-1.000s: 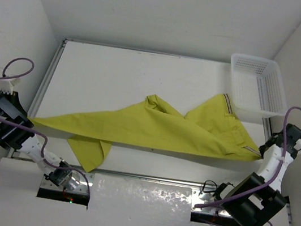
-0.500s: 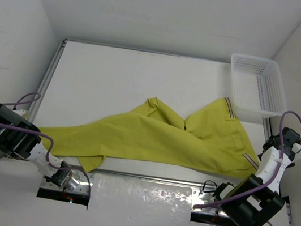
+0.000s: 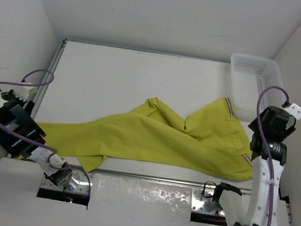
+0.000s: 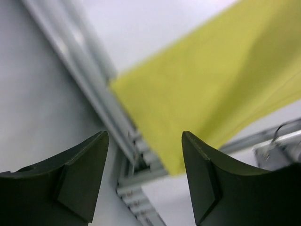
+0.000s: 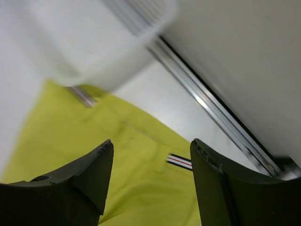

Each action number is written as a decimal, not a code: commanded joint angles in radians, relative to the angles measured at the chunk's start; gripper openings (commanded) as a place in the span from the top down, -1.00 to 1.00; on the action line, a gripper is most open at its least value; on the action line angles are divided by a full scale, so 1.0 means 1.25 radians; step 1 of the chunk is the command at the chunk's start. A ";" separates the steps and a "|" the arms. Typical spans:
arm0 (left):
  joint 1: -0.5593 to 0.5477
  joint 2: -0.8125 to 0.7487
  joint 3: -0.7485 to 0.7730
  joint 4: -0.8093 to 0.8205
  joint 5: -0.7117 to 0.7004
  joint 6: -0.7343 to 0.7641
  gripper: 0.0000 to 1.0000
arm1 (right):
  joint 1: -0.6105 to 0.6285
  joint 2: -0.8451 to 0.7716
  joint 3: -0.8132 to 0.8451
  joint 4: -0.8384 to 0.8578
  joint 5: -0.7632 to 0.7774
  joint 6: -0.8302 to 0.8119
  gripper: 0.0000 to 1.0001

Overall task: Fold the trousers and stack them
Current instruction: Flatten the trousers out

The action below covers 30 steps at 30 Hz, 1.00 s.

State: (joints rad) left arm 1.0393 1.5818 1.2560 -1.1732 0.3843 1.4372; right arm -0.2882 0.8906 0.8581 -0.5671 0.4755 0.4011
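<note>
White table [image 3: 116, 79], trousers [image 3: 163, 141]; pincers [image 4: 143, 136] [image 5: 151, 143] agape, empty

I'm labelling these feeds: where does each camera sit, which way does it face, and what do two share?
Top external: above, behind the bases, looking down on table, trousers, basket; both arms show.
Left wrist: on the left arm, facing a trouser-leg end by the edge rail; open left gripper shows.
Right wrist: on the right arm, facing striped waistband and basket; open right gripper shows.
Shared: trousers in all; basket in top and right wrist.
</note>
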 commanded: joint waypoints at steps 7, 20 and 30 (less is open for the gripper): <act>-0.355 -0.030 0.026 0.010 0.069 -0.300 -0.23 | 0.547 0.155 0.191 0.123 -0.092 -0.165 -0.37; -0.630 -0.091 -0.232 0.132 0.002 -0.465 -0.37 | 0.642 1.038 0.852 -0.080 -0.580 -0.302 -0.96; -0.636 -0.079 -0.334 0.135 -0.026 -0.440 0.65 | 0.671 1.136 0.783 -0.046 -0.616 -0.301 -0.75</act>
State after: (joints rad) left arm 0.2489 1.4845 0.8593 -1.0187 0.3553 0.8822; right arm 0.5350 2.3489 1.8660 -0.6449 -0.2764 0.0414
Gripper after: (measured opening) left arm 0.209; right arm 0.893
